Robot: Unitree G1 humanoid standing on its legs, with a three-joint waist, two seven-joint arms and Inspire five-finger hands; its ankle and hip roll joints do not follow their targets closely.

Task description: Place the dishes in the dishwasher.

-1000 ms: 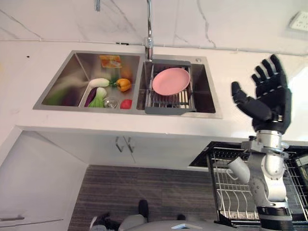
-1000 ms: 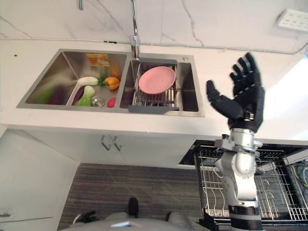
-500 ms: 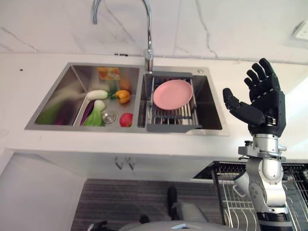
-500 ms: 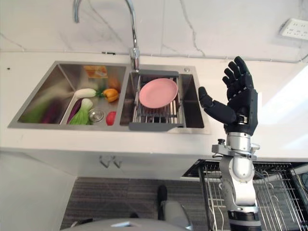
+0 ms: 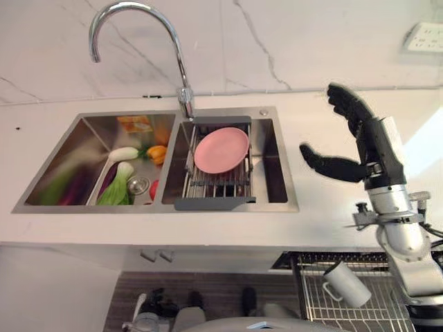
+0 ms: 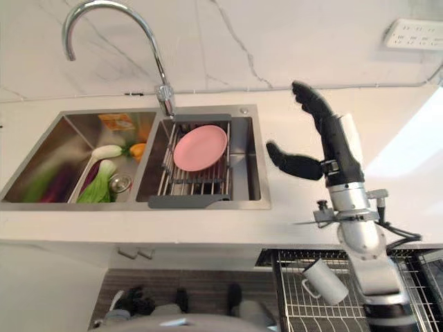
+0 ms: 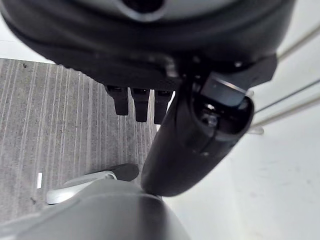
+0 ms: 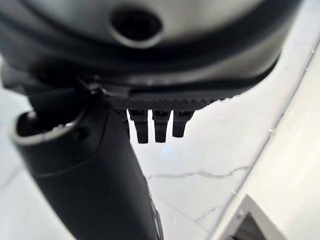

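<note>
Right hand [image 5: 360, 142] turned edge-on, nearer sink [image 5: 277, 200].

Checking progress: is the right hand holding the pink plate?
No, the right hand is open above the counter; the pink plate sits in the sink rack.

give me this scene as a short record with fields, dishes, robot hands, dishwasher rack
pink plate: leaning on the wire drying rack in the sink's right basin
white mug: lying on the dishwasher rack, below the counter's edge
right robot hand: raised above the counter right of the sink, open, holding nothing
left robot hand: low, over the floor, open, holding nothing
left basin: vegetables
faucet: behind the sink
</note>
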